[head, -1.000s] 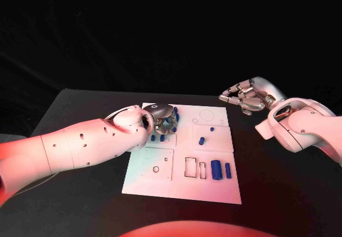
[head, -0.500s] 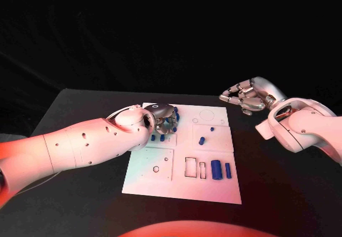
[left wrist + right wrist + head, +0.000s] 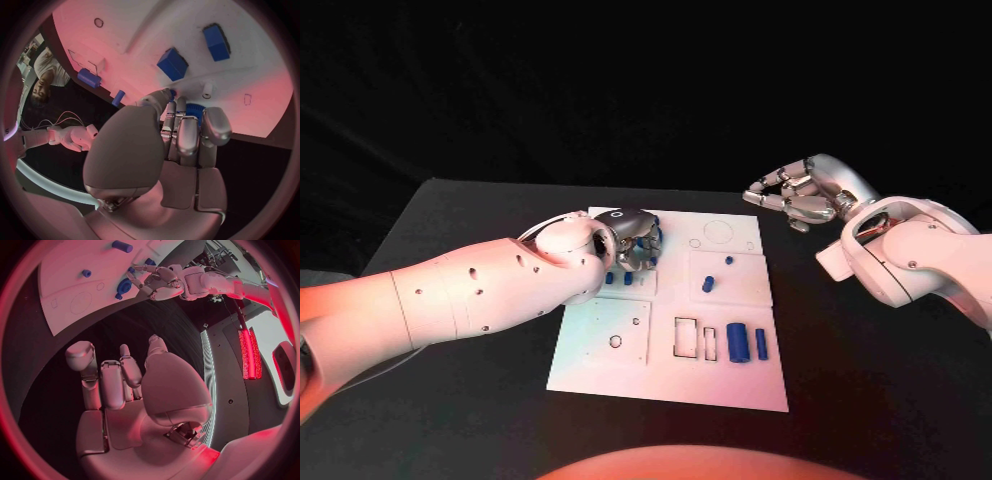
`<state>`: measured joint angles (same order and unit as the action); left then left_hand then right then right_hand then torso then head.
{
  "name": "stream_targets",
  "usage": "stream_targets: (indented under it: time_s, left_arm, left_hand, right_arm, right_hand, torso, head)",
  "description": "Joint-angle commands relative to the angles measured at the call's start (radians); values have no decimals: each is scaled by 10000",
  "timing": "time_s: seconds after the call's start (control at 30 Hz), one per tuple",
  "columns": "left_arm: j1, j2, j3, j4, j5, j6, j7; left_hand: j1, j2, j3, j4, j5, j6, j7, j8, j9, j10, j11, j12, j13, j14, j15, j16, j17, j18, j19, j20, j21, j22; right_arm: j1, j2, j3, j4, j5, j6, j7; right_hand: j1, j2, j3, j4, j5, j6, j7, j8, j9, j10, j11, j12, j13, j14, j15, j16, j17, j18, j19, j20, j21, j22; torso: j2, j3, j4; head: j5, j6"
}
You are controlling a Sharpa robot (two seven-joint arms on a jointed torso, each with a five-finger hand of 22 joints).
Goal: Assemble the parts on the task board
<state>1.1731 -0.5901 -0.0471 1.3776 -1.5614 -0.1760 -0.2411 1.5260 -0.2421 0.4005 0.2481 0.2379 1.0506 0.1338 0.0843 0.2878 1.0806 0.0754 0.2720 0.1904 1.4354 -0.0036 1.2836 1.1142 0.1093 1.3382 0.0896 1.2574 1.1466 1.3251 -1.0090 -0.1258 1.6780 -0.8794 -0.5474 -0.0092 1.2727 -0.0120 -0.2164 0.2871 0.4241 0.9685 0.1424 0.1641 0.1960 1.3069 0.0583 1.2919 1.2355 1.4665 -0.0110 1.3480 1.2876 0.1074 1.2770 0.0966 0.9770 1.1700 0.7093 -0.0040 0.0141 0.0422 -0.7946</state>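
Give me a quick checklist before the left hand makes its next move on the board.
1. Left hand over the task board's far left corner: ok.
2. Left fingers on a blue part: touching it, firm hold cannot tell.
3. Right hand off the board, beyond its far right corner, holding nothing: ok.
4. Two blue cylinders lying at the near right, away from both hands: ok.
5. Rectangular slots beside them open: ok.
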Motion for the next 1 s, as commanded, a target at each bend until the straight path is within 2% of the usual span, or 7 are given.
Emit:
stream_targets:
  time_s: [0.03, 0.67, 1.0]
  left_arm:
    - [5, 54, 9, -15, 100, 207, -25]
    - [6, 107, 10, -175, 121, 842, -339]
    - [6, 123, 10, -164, 308, 615, -114]
  left_hand:
    - [-24, 43, 85, 11, -41, 91, 5, -18, -22, 98, 8, -56, -18, 84, 25, 54, 16, -112, 90, 8, 48, 43]
    - [40, 133, 390, -180, -61, 376, -19, -24, -157, 501, -56, -209, -83, 156, -31, 185, 71, -171, 227, -43, 302, 354]
    - [138, 230, 658, -453, -69, 675, -80, 5, -224, 847, -131, -379, -111, 186, -95, 257, 80, -211, 306, -102, 476, 572]
  right_arm:
    - [-6, 10, 0, 10, -38, 68, 15]
    - [-6, 5, 0, 27, -40, 83, 13]
    - [-6, 8, 0, 32, -41, 68, 28]
  right_hand:
    - [-10, 83, -65, 11, -40, 15, -43, 59, 16, -31, -6, 2, 6, 314, -34, -14, 8, 171, -21, -19, 7, 9]
    - [1, 109, -68, 4, -14, 30, -51, 81, 25, -8, -13, 27, 30, 321, -40, -4, 23, 171, -16, -22, 2, 12]
    - [1, 109, -68, 4, -14, 30, -51, 81, 25, -8, -13, 27, 30, 321, -40, -4, 23, 171, -16, -22, 2, 12]
  torso:
    - [0, -3, -5]
    - [-8, -5, 2]
    - [-8, -1, 4]
  head:
    - [-20, 0]
    - [-29, -31]
    - [-28, -32]
